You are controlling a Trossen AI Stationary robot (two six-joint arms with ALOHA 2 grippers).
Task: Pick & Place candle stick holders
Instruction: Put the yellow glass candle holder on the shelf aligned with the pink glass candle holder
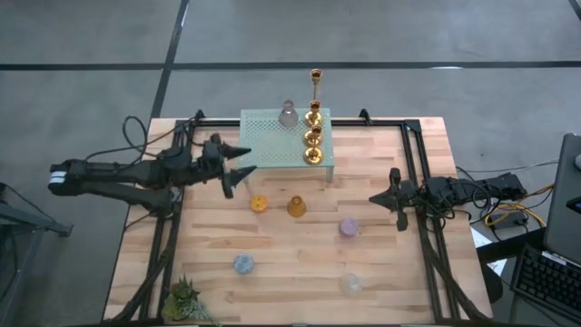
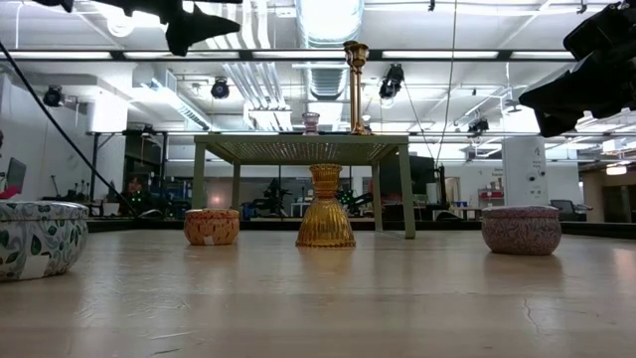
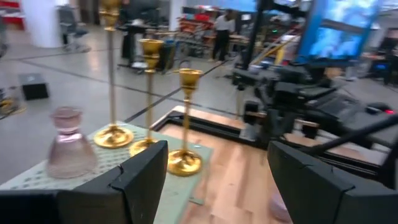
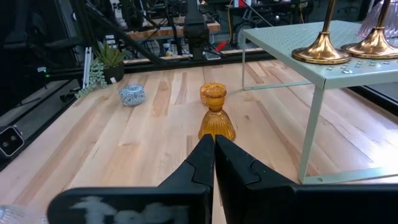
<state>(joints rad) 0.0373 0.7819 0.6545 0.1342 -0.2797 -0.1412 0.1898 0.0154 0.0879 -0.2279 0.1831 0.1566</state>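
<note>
Three gold candlesticks (image 1: 313, 136) and a pink glass holder (image 1: 289, 113) stand on the mint-green perforated stand (image 1: 272, 138) at the far middle of the table. On the bare wood rest a squat orange holder (image 1: 259, 203), an amber one (image 1: 296, 207), a purple one (image 1: 349, 227), a blue one (image 1: 243, 264) and a clear one (image 1: 350, 283). My left gripper (image 1: 247, 162) is open and empty, raised beside the stand's left edge; its wrist view looks at the candlesticks (image 3: 184, 118). My right gripper (image 1: 374, 199) is shut and empty, right of the amber holder (image 4: 215, 112).
A small spiky green plant (image 1: 182, 298) sits at the near left corner. Black frame rails (image 1: 413, 173) run along the table's sides. Bare wood lies between the holders in the middle. Both arms hang well above the table top in the low view (image 2: 189, 25).
</note>
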